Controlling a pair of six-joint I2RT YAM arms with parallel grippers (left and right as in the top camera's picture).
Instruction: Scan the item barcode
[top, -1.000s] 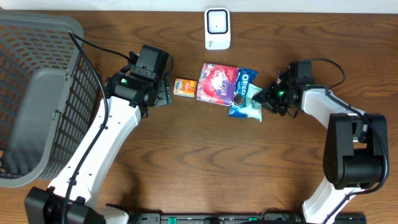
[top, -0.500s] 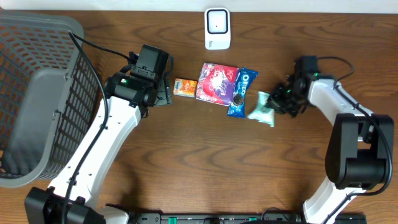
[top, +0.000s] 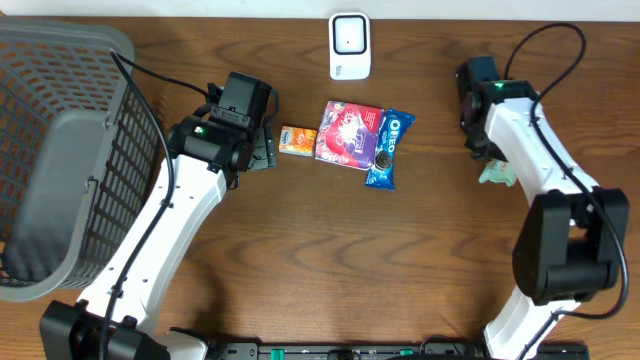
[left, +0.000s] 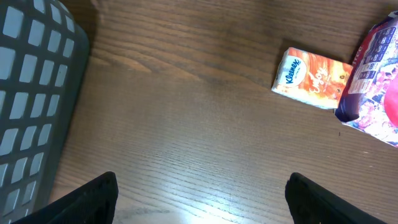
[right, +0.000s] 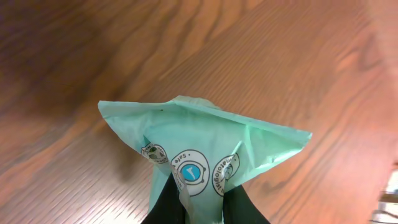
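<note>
Mint-green packet sits pinched in the closed right gripper; left gripper stands wide open.

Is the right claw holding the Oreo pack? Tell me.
No, the right claw is shut on a mint-green packet, while the Oreo pack lies on the table.

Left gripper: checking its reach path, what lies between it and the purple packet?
The orange Kleenex pack lies between the left gripper and the purple packet, beside the packet's edge; overhead and left wrist views show it.
</note>
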